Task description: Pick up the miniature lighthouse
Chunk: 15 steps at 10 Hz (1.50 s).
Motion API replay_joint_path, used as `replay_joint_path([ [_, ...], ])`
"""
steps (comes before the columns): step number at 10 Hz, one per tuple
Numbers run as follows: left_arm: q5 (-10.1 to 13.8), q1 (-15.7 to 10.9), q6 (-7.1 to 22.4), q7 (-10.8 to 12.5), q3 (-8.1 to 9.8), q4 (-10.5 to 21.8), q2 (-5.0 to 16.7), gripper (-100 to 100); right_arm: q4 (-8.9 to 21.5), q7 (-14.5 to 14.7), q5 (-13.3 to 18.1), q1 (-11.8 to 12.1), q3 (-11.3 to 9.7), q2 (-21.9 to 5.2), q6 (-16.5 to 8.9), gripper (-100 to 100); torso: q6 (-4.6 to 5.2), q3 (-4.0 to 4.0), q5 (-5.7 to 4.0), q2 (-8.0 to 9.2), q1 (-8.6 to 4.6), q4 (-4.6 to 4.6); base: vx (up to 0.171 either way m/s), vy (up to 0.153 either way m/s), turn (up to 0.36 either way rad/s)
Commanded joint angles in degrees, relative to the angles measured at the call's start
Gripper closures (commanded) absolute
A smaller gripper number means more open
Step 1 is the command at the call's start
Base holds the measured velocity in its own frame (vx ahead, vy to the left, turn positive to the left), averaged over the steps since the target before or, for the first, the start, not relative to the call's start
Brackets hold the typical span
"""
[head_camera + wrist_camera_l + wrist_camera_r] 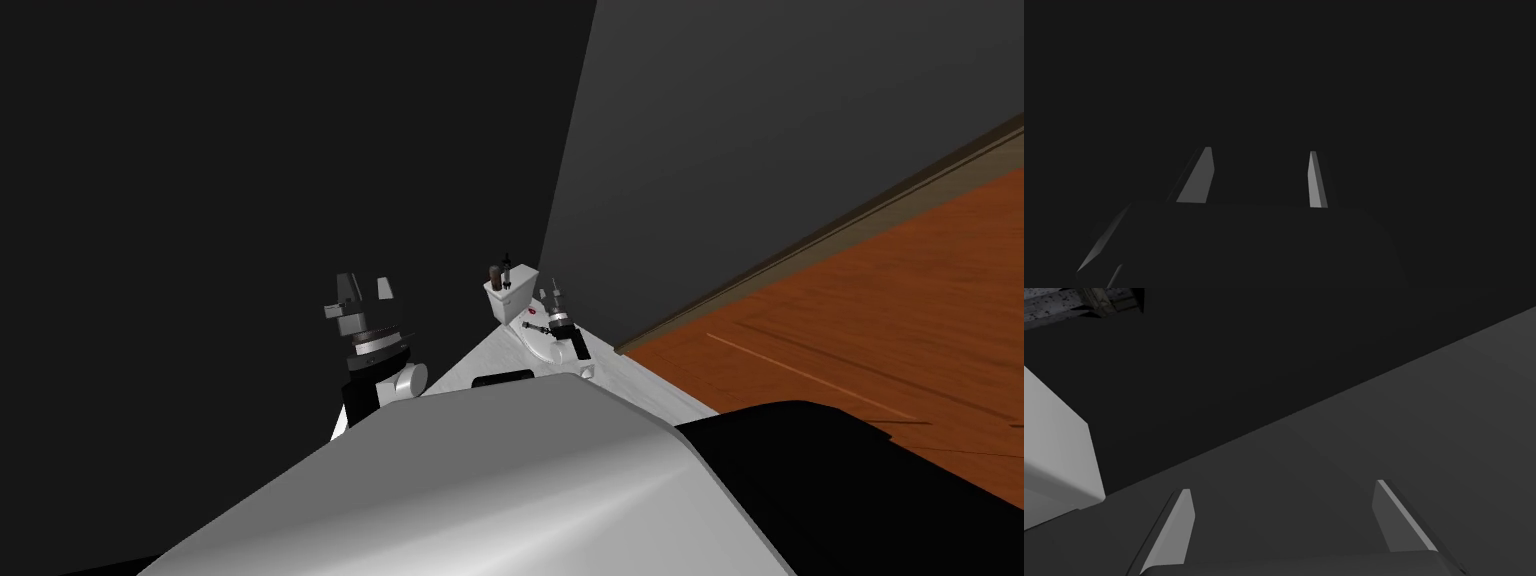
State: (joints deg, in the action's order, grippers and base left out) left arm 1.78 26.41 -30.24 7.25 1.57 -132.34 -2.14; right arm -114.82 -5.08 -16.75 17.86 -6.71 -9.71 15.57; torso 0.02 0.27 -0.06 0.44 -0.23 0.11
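While neither gripper holds anything, the reach to the miniature lighthouse is the step in hand.

From the head view, a white box stands at the far end of the pale bench, in the wall corner. On its top are a brown thing and, touching or just beside it, a slender dark one that I take for the miniature lighthouse, though it is too small to be sure. My right gripper is just beside the box, and my left gripper is well apart from it. To do this well, I judge I should turn the right gripper toward the box top, come in level, and close low on the slender body without knocking its brown neighbour. In the left wrist view, the fingers are spread with nothing between them. In the right wrist view, the fingers stand wide, empty and touching nothing, with the box's white side off past one finger.
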Motion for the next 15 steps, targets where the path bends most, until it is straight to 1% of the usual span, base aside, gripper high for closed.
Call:
replay_joint_path([
  [1,0.00,0.00,0.00,0.00,0.00,0.00,0.00,0,2.78,-2.17,-1.98,-2.03,-0.24,-0.41,-2.08,-100,0.00,0.00,0.00,0.00,0.00,0.00,-0.091,-0.024,0.088],
  [2,0.00,0.00,0.00,0.00,0.00,0.00,0.00,0,4.58,-3.82,-3.65,-3.73,-0.34,-0.57,-4.01,-100,-0.02,-0.06,0.01,-0.09,0.06,-0.03,-0.124,-0.037,0.137],
  [3,0.00,0.00,0.00,0.00,0.00,0.00,0.00,0,4.63,-4.02,-3.65,-3.73,-0.34,-0.57,-4.01,-100,-0.02,-0.04,0.01,-0.04,0.03,-0.02,-0.087,-0.039,0.041],
  [5,0.00,0.00,0.00,0.00,0.00,0.00,0.00,0,8.43,-7.66,-6.92,-7.34,-0.40,-0.74,-7.54,-100,0.00,-0.11,0.00,-0.19,-0.02,-0.05,-0.087,-0.042,0.093],
  [6,0.00,0.00,0.00,0.00,0.00,0.00,0.00,0,8.56,-7.86,-6.92,-7.34,-0.40,-0.74,-7.86,-100,-0.02,-0.09,0.00,-0.14,0.01,-0.04,-0.090,-0.028,0.059],
  [8,0.00,0.00,0.00,0.00,0.00,0.00,0.00,0,12.50,-11.68,-10.04,-11.20,-0.27,-0.74,-11.41,-100,0.00,-0.11,0.00,-0.19,-0.04,-0.05,-0.087,-0.057,0.097],
  [9,0.00,0.00,0.00,0.00,0.00,0.00,0.00,0,12.72,-11.82,-10.04,-11.20,-0.27,-0.74,-11.62,-100,-0.01,-0.09,-0.01,-0.14,-0.07,-0.04,-0.076,-0.041,0.045],
  [11,0.00,0.01,0.00,0.00,0.00,0.00,0.00,0,16.53,-15.67,-12.94,-14.97,0.07,-0.63,-15.19,-100,0.00,-0.16,0.00,-0.28,-0.02,-0.06,-0.054,-0.045,0.088],
  [12,0.00,0.01,0.00,0.00,0.00,0.00,0.00,0,17.04,-15.84,-12.94,-15.24,0.07,-0.63,-15.20,-100,0.00,-0.17,0.00,-0.29,-0.04,-0.07,-0.045,-0.049,0.033],
  [14,0.00,0.01,0.00,0.00,0.00,0.00,0.00,0,21.04,-19.50,-15.57,-19.41,0.63,-0.44,-18.55,-100,0.01,-0.18,-0.01,-0.31,-0.09,-0.07,-0.051,-0.070,0.073],
  [15,0.00,0.01,0.00,0.00,0.01,0.00,0.01,0,21.45,-19.86,-15.57,-19.41,0.63,-0.44,-18.55,-100,0.01,-0.20,-0.02,-0.35,-0.13,-0.08,-0.024,-0.052,0.038],
])
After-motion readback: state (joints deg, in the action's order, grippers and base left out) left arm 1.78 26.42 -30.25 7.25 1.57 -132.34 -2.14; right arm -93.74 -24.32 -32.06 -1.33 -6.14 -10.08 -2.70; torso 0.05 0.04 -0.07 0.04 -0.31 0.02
